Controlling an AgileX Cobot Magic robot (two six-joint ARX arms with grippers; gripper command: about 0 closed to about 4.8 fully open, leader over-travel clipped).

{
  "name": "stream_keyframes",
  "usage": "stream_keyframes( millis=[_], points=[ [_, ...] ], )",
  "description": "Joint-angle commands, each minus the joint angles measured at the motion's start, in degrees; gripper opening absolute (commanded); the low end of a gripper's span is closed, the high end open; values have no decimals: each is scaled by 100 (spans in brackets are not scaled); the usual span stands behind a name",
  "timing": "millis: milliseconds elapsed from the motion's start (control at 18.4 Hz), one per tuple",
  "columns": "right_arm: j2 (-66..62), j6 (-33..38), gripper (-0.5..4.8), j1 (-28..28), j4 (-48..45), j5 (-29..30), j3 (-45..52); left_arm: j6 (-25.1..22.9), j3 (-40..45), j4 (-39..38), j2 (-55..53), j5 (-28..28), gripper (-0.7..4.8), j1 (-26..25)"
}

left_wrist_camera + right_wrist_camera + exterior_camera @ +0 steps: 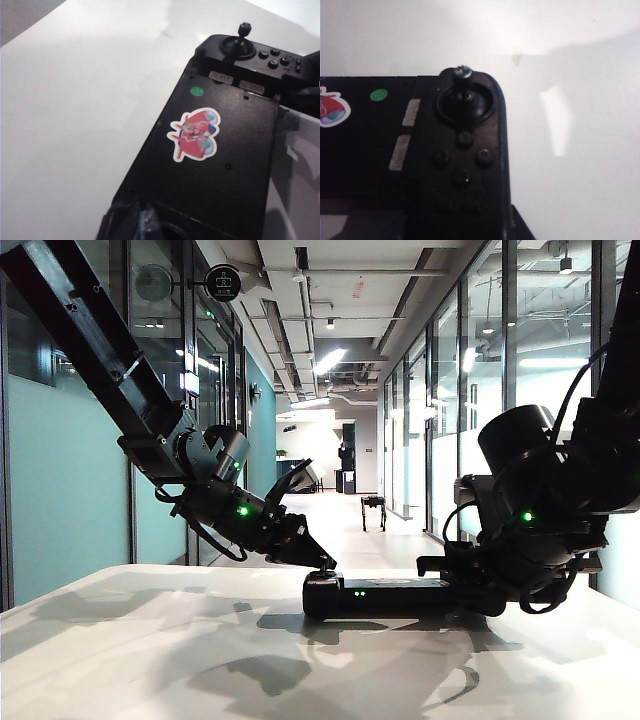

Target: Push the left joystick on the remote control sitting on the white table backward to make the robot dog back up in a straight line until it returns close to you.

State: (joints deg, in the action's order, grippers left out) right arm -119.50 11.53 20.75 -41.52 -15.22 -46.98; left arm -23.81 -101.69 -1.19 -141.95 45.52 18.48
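Your left claw [322, 562] presses down at the left end of the wide black remote control [385, 596] on the white bench [150, 650]; its jaws are shut. Your right claw [450, 575] sits at the remote's right end, its grip unclear. The small dark robot dog [373, 510] stands far down the corridor.

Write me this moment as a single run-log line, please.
left end effector: tip at left joystick | right end effector: holding remote control on white table | robot dog: far down corridor

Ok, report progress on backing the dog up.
Done: right pincer braces the remote control's right end; left pincer's tip sits at its left end, where the left joystick is, itself hidden. In hand: apparently the push. Left: the robot dog stands far down the corridor, not yet near.
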Motion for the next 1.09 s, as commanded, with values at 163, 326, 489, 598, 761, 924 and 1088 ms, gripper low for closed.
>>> stream_keyframes(
  millis=[163,326,489,598,761,924,1088],
  points=[
    [28,48,165,-2,-208,-118,-24,-282,-17,-293,20,151,-5,15],
    [28,48,165,-2,-208,-136,-24,-365,-17,-299,22,289,-5,15],
    [28,48,165,-2,-208,-138,-24,-363,-17,-304,22,334,-6,15],
    [28,48,165,-2,-208,-138,-24,-363,-17,-306,22,334,-6,15],
    [28,46,165,-2,-208,-138,-24,-363,-17,-308,22,334,-5,15],
    [28,48,165,-2,-208,-138,-24,-363,-17,-308,22,334,-5,15],
    [28,46,165,-2,-208,-140,-24,-363,-17,-308,22,337,-6,15]
  ],
)
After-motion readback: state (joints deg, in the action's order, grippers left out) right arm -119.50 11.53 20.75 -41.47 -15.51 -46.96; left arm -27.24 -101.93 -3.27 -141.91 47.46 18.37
